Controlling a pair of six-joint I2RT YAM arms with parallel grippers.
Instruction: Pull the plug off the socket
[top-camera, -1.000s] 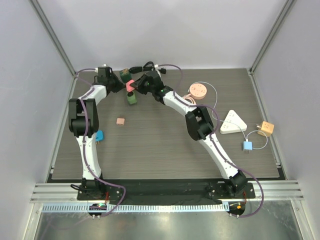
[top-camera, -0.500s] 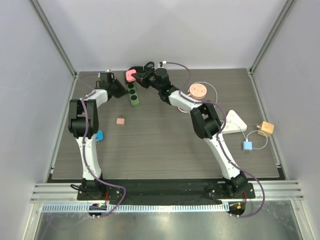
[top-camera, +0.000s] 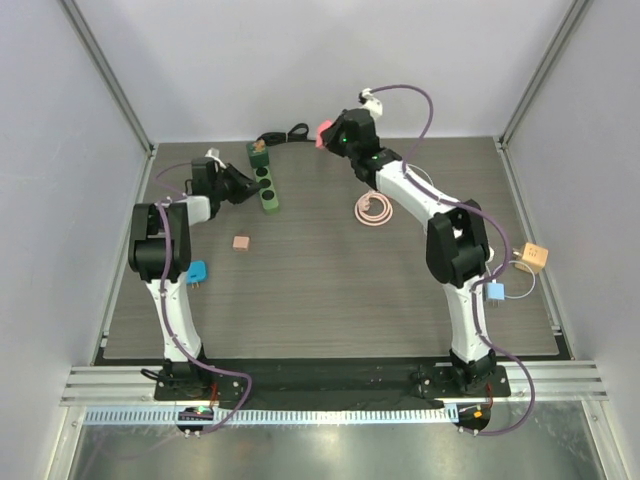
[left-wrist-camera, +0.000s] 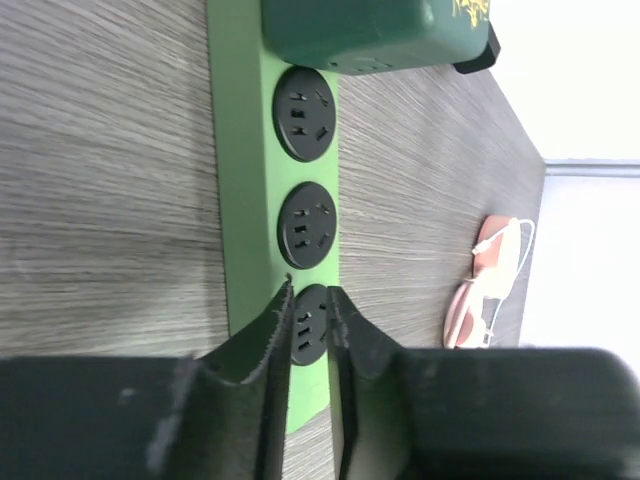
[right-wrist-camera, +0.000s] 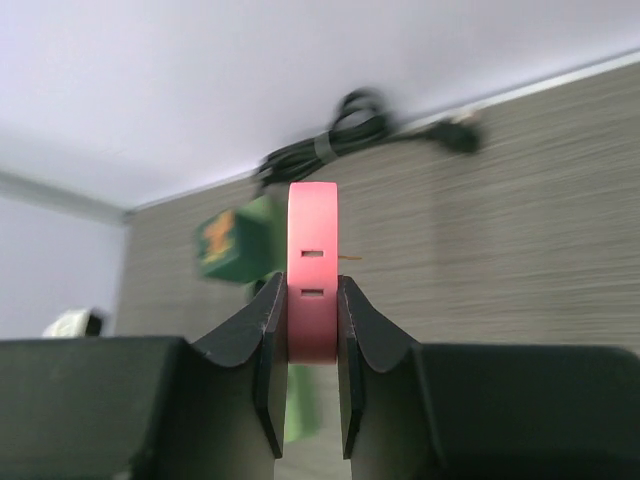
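Observation:
The green power strip (top-camera: 266, 188) lies at the back left of the table, with a dark green plug (top-camera: 258, 152) at its far end. My right gripper (top-camera: 330, 136) is shut on the pink plug (top-camera: 322, 131) and holds it in the air, clear of the strip, to its right. In the right wrist view the pink plug (right-wrist-camera: 312, 270) sits between my fingertips, the strip (right-wrist-camera: 300, 405) blurred below. My left gripper (top-camera: 240, 186) is slightly open, its tips over the strip's near end (left-wrist-camera: 250, 160) at the last socket (left-wrist-camera: 311, 322).
A pink cord reel (top-camera: 375, 208) lies mid-table. A black cable bundle (top-camera: 285, 133) lies at the back wall. A small brown block (top-camera: 240, 242), a blue adapter (top-camera: 196, 272), an orange cube (top-camera: 532, 256) and a light blue adapter (top-camera: 495, 291) are spread about.
My right gripper has pulled the pink plug off the strip and carried it up and to the right. The pink reel has stayed where it was. My left gripper has stayed at the strip.

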